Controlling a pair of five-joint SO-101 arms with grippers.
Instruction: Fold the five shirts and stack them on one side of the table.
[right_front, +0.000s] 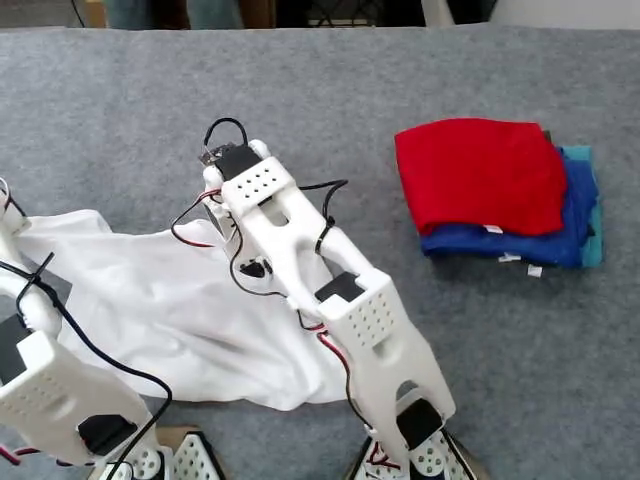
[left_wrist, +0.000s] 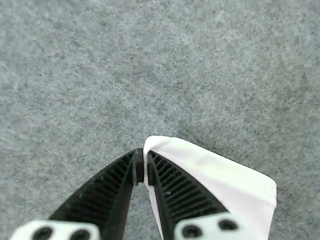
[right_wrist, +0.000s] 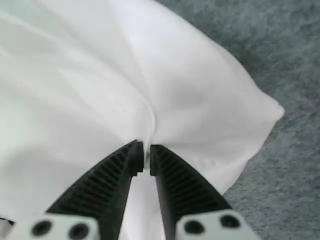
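Observation:
A white shirt (right_front: 170, 310) lies crumpled and spread over the near left of the grey table. My left gripper (left_wrist: 140, 169) is shut on a corner of the shirt's fabric (left_wrist: 220, 175), at the table's left edge (right_front: 8, 220). Over the shirt's far edge, my right gripper (right_wrist: 145, 154) is shut on a pinched ridge of the white cloth (right_wrist: 100, 75); from above, its wrist (right_front: 240, 175) covers the fingers. At the right sits a stack of folded shirts: red (right_front: 480, 175) on top, blue (right_front: 560, 235) beneath, teal (right_front: 592, 200) lower still.
Grey felt (right_front: 350, 90) covers the whole table, with bare room at the back and between the white shirt and the stack. The arms' bases stand at the near edge (right_front: 410, 450). Black and red cables (right_front: 200, 215) hang off the right arm.

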